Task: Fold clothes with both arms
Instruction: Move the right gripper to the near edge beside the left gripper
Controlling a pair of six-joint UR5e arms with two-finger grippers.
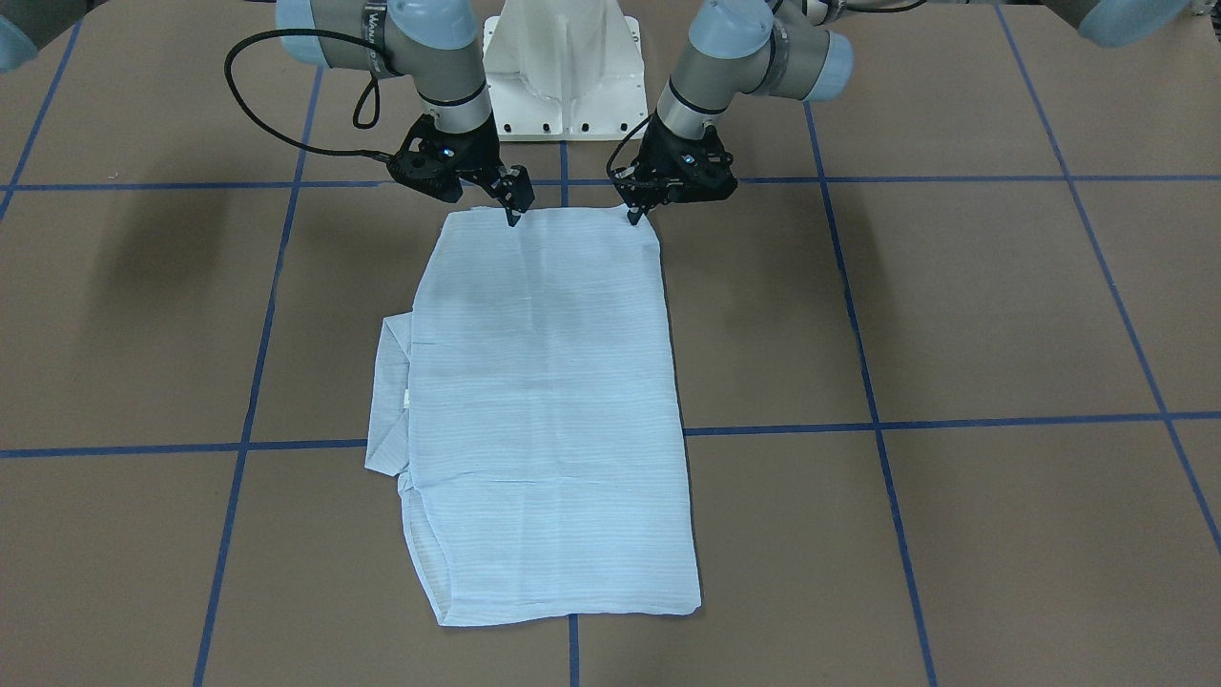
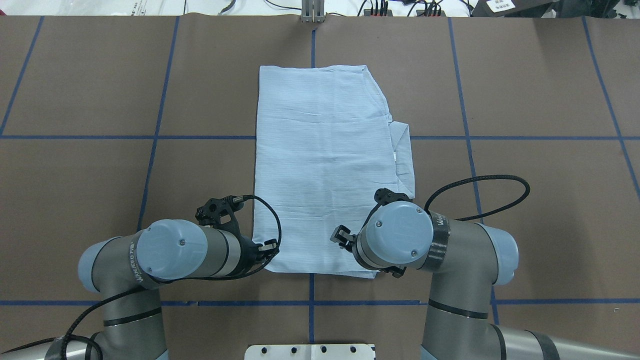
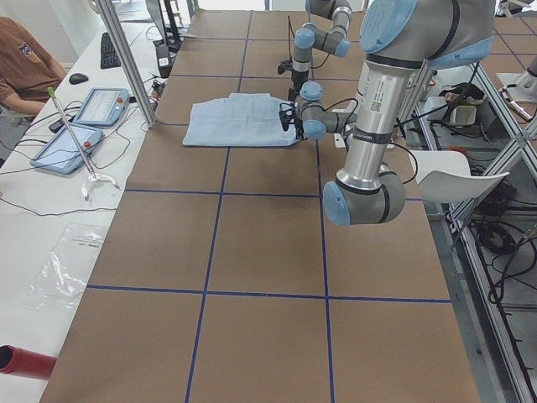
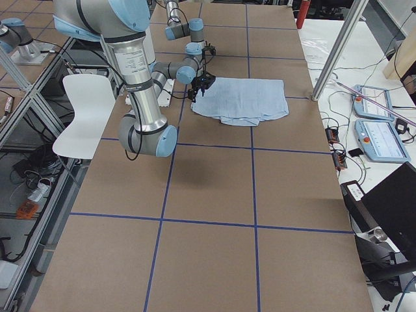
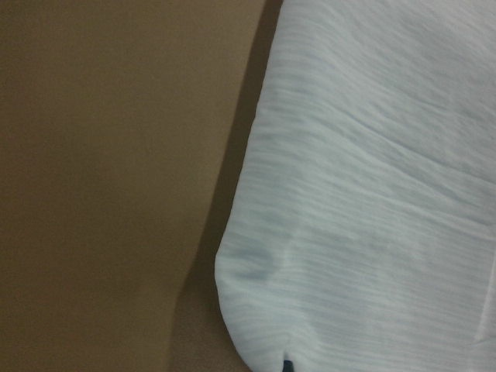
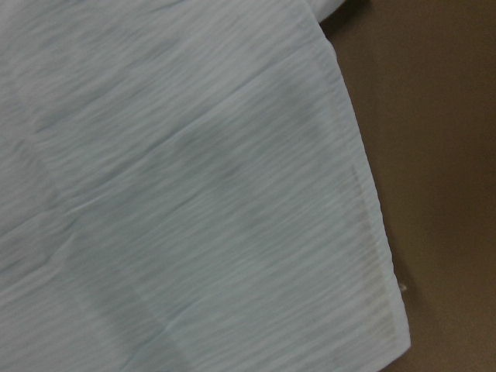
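Thin light-blue striped shirt runs lengthwise, near to far. Black left gripper and black right gripper both stand at its near hem. Left jaws are shut, right jaws wide open; cannot tell if the left holds the hem.

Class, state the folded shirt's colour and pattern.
Light-blue shirt with fine stripes, clearest in the right wrist view.

"WANJEED" on left arm

A brown matte worktop, marked into large squares by dark-blue tape lines, fills the frame. At its centre a thin light-blue finely striped shirt lies flat, folded into a long rectangle. In the front-facing view a folded part juts out at its left edge.
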